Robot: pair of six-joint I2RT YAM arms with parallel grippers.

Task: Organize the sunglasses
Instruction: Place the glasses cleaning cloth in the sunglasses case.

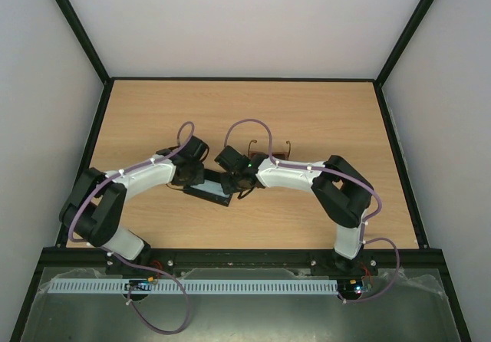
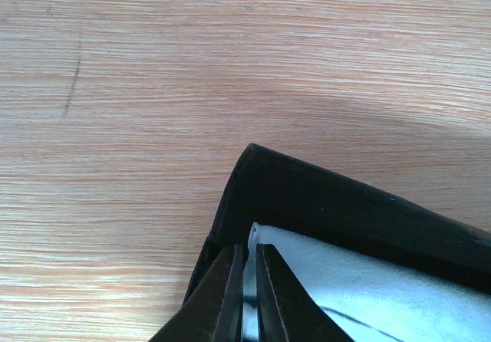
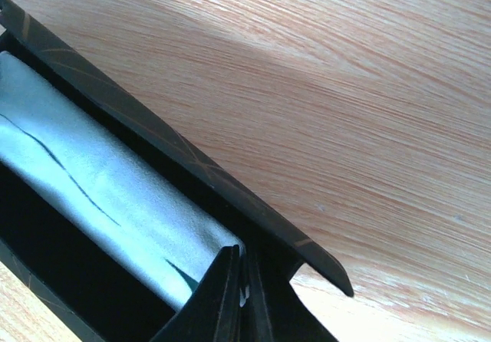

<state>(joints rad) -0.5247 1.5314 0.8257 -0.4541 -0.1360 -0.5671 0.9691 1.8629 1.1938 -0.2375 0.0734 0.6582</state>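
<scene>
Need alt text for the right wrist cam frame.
An open black case lies diagonally on a light wood table, with a pale blue cloth lying along its inside. At the bottom edge, the right gripper is shut at the cloth's near end, apparently pinching it.

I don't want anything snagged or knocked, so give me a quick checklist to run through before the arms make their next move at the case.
1. Case open: ok, the lid is up and the inside shows.
2. Case free for the sunglasses: not ok, the pale blue cloth lies along it.
3. Left gripper on the cloth: ok, fingers nearly together with the cloth edge between them.
4. Right gripper on the cloth: ok, shut at the other end.
5. Sunglasses out of the way: ok, on the table beyond both grippers, apart from the case.
6. Sunglasses folded: not ok, the thin arms seem to stick out.
</scene>
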